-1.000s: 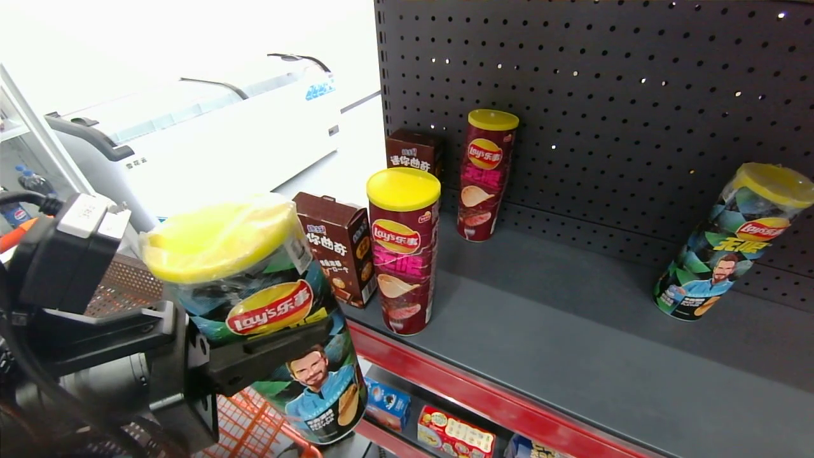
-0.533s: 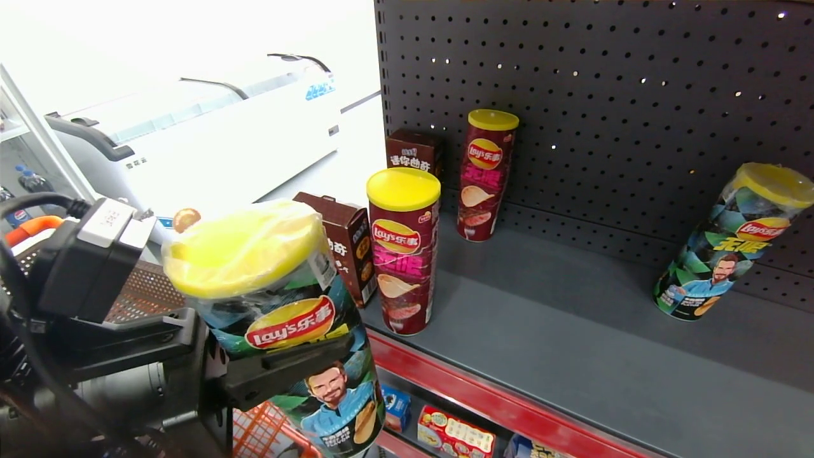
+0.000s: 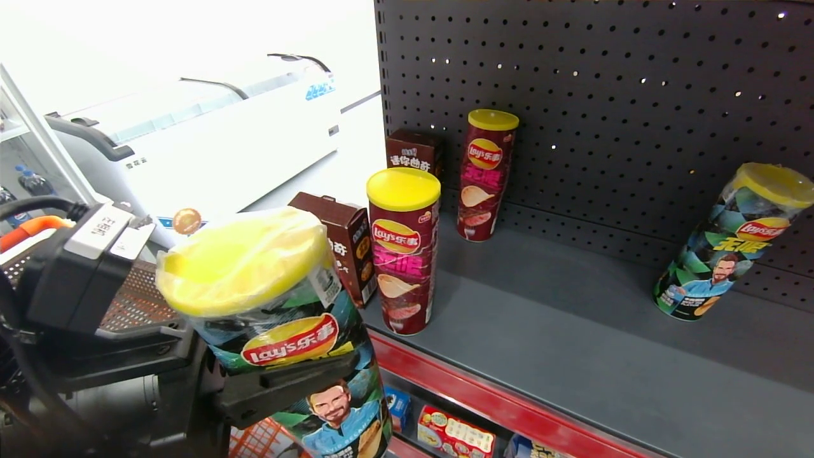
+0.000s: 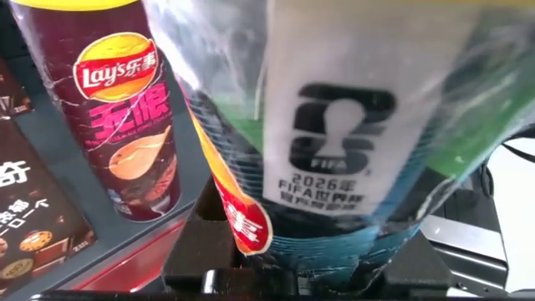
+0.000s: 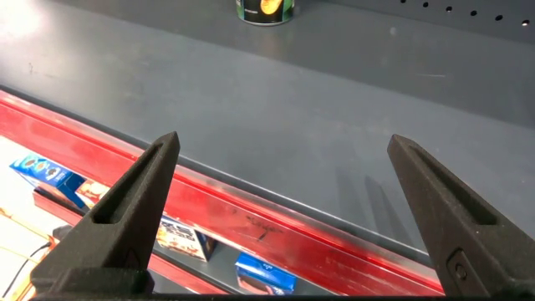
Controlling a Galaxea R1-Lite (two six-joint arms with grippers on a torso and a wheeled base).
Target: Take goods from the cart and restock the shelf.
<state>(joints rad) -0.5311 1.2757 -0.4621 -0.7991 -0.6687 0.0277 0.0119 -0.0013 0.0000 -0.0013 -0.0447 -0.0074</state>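
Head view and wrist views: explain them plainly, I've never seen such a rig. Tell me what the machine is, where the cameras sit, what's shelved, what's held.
It is a wheeled robot with two arms. One picture comes from a camera on its head, facing a store shelf; the other two from cameras on its wrists. On the shelf stand two red chip cans, two brown boxes and, farther right, a green chip can. The left gripper is shut on a second green can, before the shelf. The right gripper is open and empty over the shelf's front.
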